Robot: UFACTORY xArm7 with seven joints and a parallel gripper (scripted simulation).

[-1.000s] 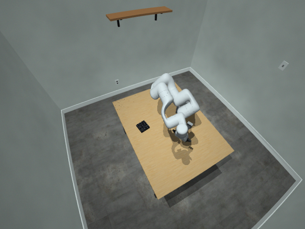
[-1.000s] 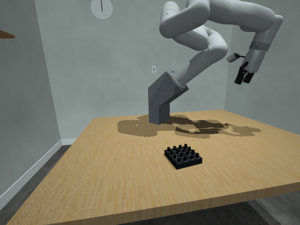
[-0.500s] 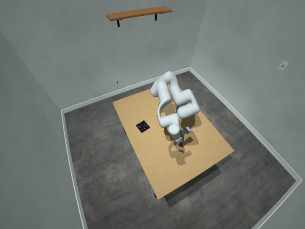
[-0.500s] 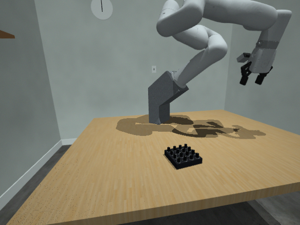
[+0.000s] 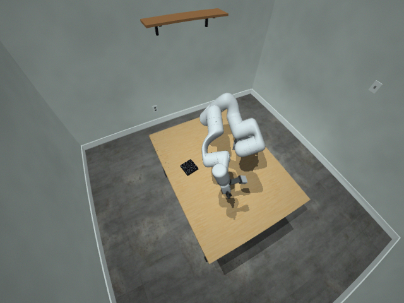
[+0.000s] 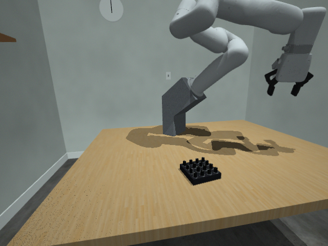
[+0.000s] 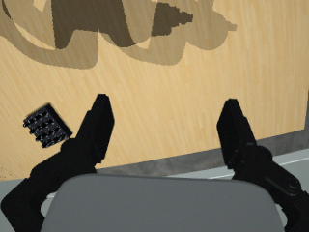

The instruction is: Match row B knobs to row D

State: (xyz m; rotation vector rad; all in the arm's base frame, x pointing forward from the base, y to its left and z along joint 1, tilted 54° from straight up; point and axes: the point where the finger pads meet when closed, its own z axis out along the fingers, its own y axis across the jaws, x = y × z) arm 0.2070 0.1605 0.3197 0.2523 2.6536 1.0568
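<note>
High above the table (image 6: pixel 111 171), fingers (image 6: pixel 270 89) spread wide, empty, far from knob box (image 6: pixel 200 171).

The arm (image 6: pixel 225 53) rises from a grey slanted base (image 6: pixel 175 111), leans up and to the right in the exterior view, folds back on itself at a bulky elbow (image 6: pixel 193 18), then runs level to the right before the last link drops straight down. At its end the wrist (image 6: pixel 296 48) carries a pale grey gripper (image 6: pixel 284 89) that hangs high in the air, well to the right of the base and pointing down. Its two black fingers stand spread as wide as they go, with nothing between them. From the top view, the gripper (image 5: pixel 228 194) lies in front of the coiled links.
</note>
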